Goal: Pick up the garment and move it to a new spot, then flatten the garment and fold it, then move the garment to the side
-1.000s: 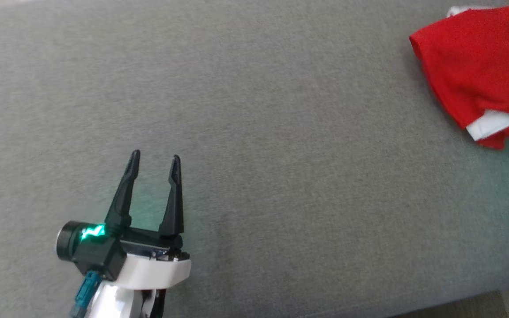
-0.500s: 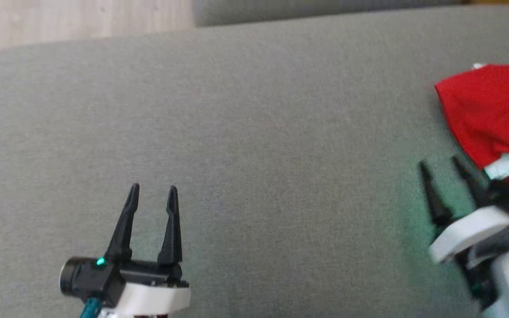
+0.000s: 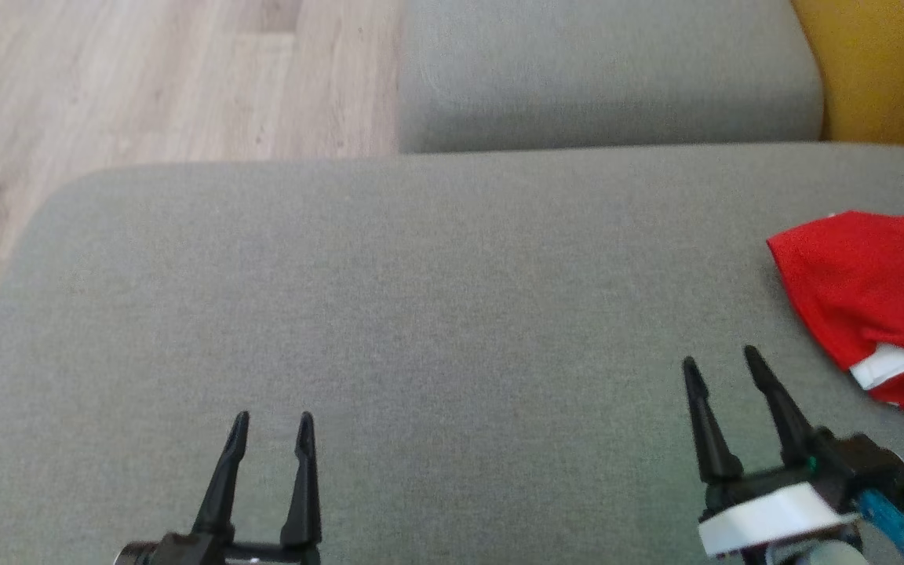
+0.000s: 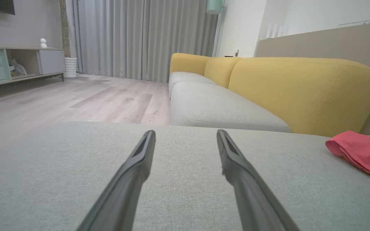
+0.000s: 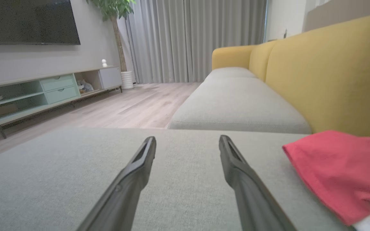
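A folded red garment [image 3: 868, 290] with white trim and dark lettering lies on the grey sofa seat [image 3: 421, 314] at the right edge of the head view. It shows as a red bundle [image 4: 360, 152] at the right of the left wrist view and closer [image 5: 339, 170] in the right wrist view. My right gripper [image 3: 723, 369] is open, low on the right, just left of the garment and apart from it. My left gripper [image 3: 273, 424] is open at the bottom left, far from the garment. Both hold nothing.
A second grey seat cushion [image 3: 601, 74] lies beyond the one in front, with a yellow backrest [image 3: 883, 71] at the right. Wooden floor [image 3: 130, 86] runs past the cushion's left and far edges. A TV console [image 5: 47, 89] stands across the room.
The head camera has tilted up and the whole picture has shifted down, bringing floor and the far cushion in. My right gripper has come into view at the lower right. Both stay open.
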Tool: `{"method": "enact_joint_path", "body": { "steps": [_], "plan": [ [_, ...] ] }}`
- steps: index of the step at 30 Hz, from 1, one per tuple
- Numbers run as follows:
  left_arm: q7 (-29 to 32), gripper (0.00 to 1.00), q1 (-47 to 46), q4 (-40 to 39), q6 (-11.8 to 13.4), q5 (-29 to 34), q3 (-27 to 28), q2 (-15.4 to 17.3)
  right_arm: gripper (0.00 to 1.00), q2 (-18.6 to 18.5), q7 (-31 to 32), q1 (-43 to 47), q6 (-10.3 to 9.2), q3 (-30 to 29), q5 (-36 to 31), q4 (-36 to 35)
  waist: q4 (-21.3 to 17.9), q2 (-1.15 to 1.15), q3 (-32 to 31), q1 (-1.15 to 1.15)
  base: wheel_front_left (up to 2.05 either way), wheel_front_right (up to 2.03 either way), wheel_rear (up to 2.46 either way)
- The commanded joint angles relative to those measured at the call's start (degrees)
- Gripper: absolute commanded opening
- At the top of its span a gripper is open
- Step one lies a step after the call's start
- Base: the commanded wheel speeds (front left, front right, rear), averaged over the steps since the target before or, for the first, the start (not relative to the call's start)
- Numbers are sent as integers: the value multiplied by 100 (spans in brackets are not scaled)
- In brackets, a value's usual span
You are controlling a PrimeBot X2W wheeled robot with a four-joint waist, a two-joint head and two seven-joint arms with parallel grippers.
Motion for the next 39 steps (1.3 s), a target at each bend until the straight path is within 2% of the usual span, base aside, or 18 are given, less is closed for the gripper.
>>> {"method": "enact_joint_path", "body": {
  "steps": [1,8,25,26,29,39],
  "plan": [
    [-29,100,-119,-198,69,61,226,-17,100,61,-75,94,-4,-13,-133,-324,38,0,-139,1,0,0,0],
    [-29,100,121,-233,150,124,384,-17,100,223,-76,759,-4,-193,-260,-672,30,0,-337,1,0,0,0],
    [-29,100,225,-183,238,225,491,-17,100,233,-77,981,-4,-289,-51,-782,86,0,-384,1,0,0,0],
    [0,0,433,19,192,181,276,10,0,274,-14,1103,0,-399,-115,-541,86,0,-384,1,0,0,0],
    [11,0,463,263,184,84,269,10,0,273,3,1113,0,-383,-17,-304,81,0,-377,1,0,0,0],
    [140,0,293,327,112,-641,352,56,0,221,129,935,0,-412,728,-241,45,0,-333,1,0,0,0]
  ]
}}
